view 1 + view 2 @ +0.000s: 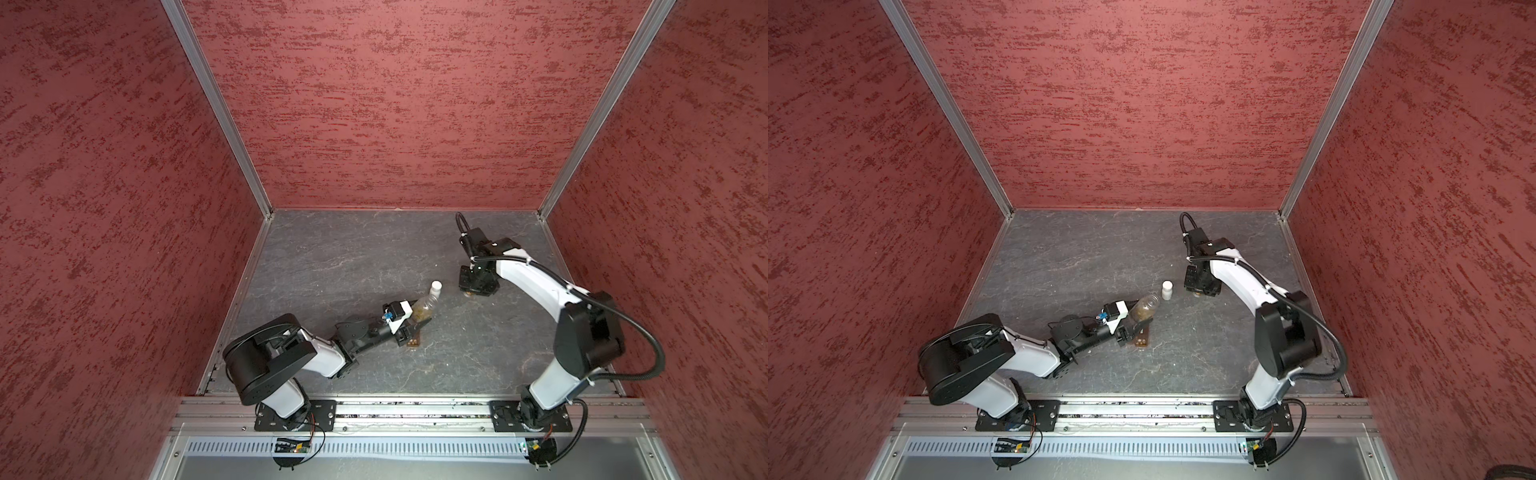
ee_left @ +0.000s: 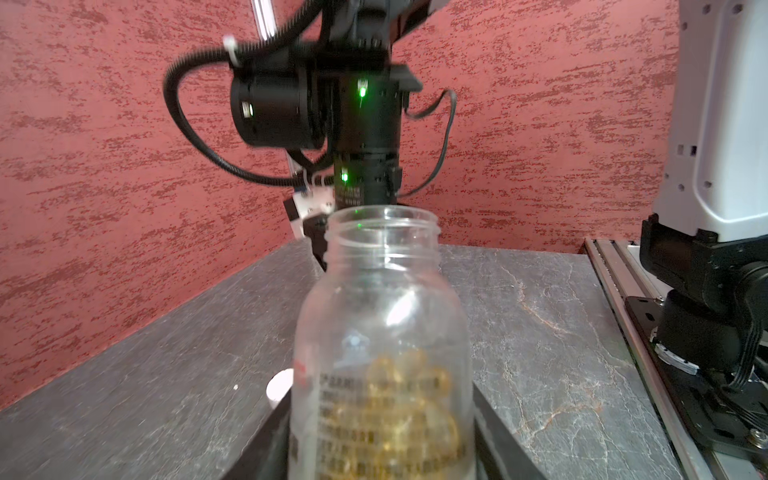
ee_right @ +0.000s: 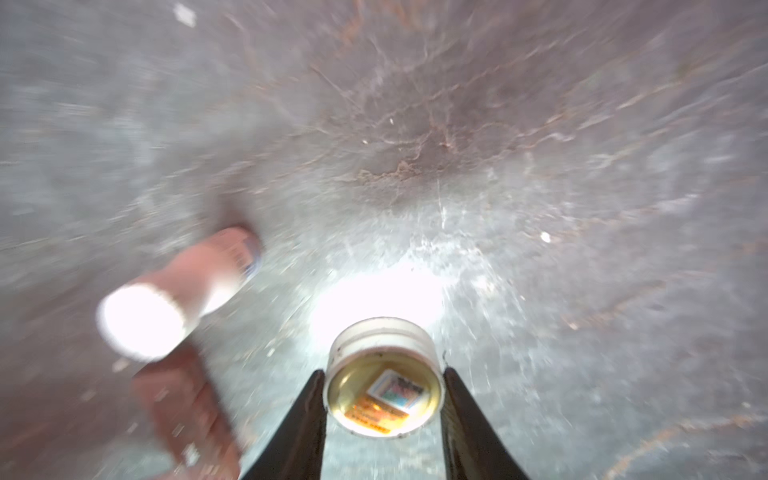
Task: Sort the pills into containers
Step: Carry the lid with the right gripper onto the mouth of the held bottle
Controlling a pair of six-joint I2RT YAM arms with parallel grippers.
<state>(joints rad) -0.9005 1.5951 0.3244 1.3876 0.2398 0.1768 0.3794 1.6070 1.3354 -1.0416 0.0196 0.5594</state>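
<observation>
Left end effector (image 2: 382, 455): closed around the lower body of the clear bottle (image 1: 424, 309), fingers on both sides.
Clear bottle: uncapped and tilted, with its mouth pointing away from the left arm.
Pills (image 2: 405, 409): amber capsules heaped at the bottom of the clear bottle. None could be made out in the cells.
Containers (image 1: 414, 341): the brown cell box lay on the bench (image 1: 332, 266), mostly hidden under the left end effector. Only one end showed in both top views.
Right end effector (image 3: 384, 401): fingers pressed against both sides of the white cap (image 3: 384, 376), whose printed gold top faced the wrist camera. It was low over the bench; the cap was lifted, not resting.
White bottle (image 1: 1167, 289): it stood capped and upright, just beyond the clear bottle's mouth.
Risk, overpour: the capsules sat loose in a wide-mouthed bottle, so a steep tip would likely send several out at once into one small cell.
Risk, miss: the mouth did not look to be over the box, and the arm covered most cells, so capsules could land on the bench and roll.
Risk, collision: swinging the neck round could knock the white bottle over.
Risk, slip: the plastic looked smooth, so the bottle might rotate in the grip while tilting.
Risk, cap: held near its rim, it could pop free and roll if the fingers eased.
</observation>
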